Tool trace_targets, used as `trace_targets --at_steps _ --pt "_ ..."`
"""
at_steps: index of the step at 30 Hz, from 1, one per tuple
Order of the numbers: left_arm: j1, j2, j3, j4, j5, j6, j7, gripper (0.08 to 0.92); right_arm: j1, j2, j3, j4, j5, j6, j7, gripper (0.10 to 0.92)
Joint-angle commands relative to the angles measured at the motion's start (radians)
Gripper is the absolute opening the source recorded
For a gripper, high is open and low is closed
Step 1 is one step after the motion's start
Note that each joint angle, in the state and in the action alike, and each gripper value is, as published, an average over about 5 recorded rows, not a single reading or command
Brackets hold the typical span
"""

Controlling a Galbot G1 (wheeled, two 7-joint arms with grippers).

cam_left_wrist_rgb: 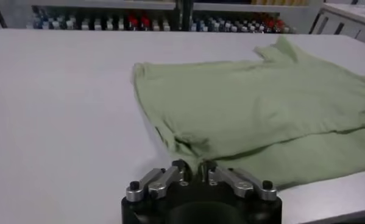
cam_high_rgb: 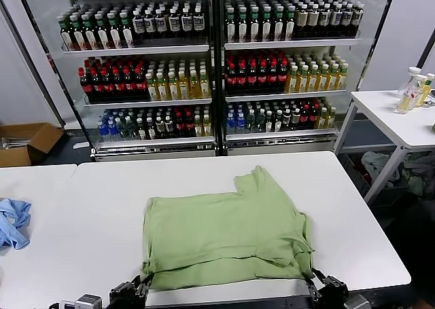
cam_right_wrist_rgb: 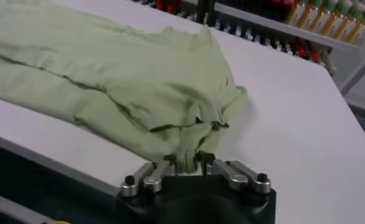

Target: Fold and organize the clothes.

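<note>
End effectors lowest in the head view: left end effector (cam_high_rgb: 141, 286) and right end effector (cam_high_rgb: 317, 282) at the two near corners of the light green T-shirt (cam_high_rgb: 228, 231), fingertips close together against the hem, whether gripping or releasing impossible to tell. Beyond, shirt folded near edge over itself on the white surface (cam_high_rgb: 353, 207), one sleeve pointing toward the bottle shelves (cam_high_rgb: 217, 64). Probably mid-fold; next, likely clearing both arms, then regripping for a crosswise fold.
</note>
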Motion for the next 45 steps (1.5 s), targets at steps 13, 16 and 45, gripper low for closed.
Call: trace_targets --at_steps 13,16,45 --pt "-0.388 0.075 0.000 0.178 -0.166 -0.013 -0.120 0.725 0.889 0.036 -0.365 -0.419 0.268 -0.043 0.094 0.812" --pt "-0.519 0.084 0.059 0.292 -0.175 -0.008 -0.128 0.794 1.047 0.079 -0.449 -0.564 0.280 -0.066 0.100 0.821" --pt "-0.958 -0.005 0.347 0.793 -0.173 0.002 -0.131 0.822 1.456 0.387 -0.701 -1.205 0.206 -0.043 0.073 0.823"
